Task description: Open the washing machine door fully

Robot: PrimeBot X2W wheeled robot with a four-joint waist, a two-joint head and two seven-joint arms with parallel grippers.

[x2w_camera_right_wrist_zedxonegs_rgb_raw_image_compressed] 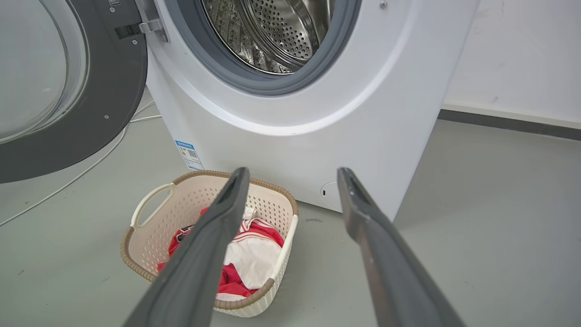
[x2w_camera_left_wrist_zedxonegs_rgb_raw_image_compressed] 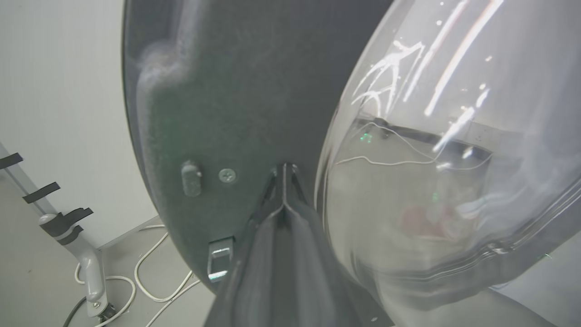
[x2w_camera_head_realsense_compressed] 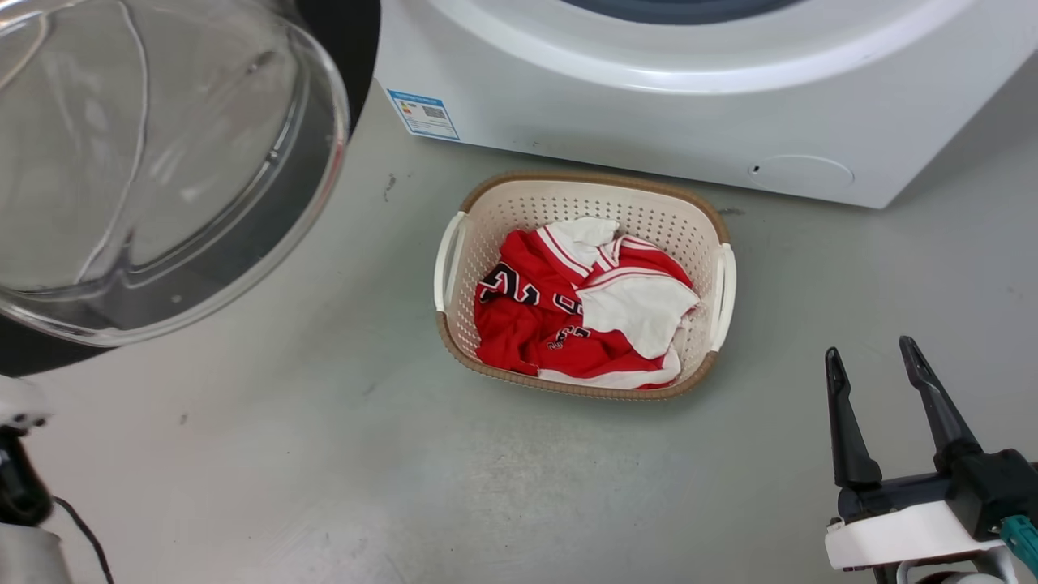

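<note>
Left gripper (x2w_camera_left_wrist_zedxonegs_rgb_raw_image_compressed: pixel 283 170), fingers pressed together into one wedge, tips at the dark inner face of the washing machine door (x2w_camera_left_wrist_zedxonegs_rgb_raw_image_compressed: pixel 218 100) just beside its glass bowl (x2w_camera_left_wrist_zedxonegs_rgb_raw_image_compressed: pixel 454 136); right gripper (x2w_camera_head_realsense_compressed: pixel 871 349) spread wide and empty above the floor (x2w_camera_head_realsense_compressed: pixel 324 454), near the laundry basket (x2w_camera_head_realsense_compressed: pixel 592 176). Door stood swung well out from the left front edge of the washing machine (x2w_camera_head_realsense_compressed: pixel 649 122). Judged rigid, fairly heavy, free on its hinge (x2w_camera_right_wrist_zedxonegs_rgb_raw_image_compressed: pixel 147 26); glass slick and breakable, so the matte face looked the safer place to push. Tip contact was too blurred to confirm; the door's outer face and how much further it could swing were out of sight.
</note>
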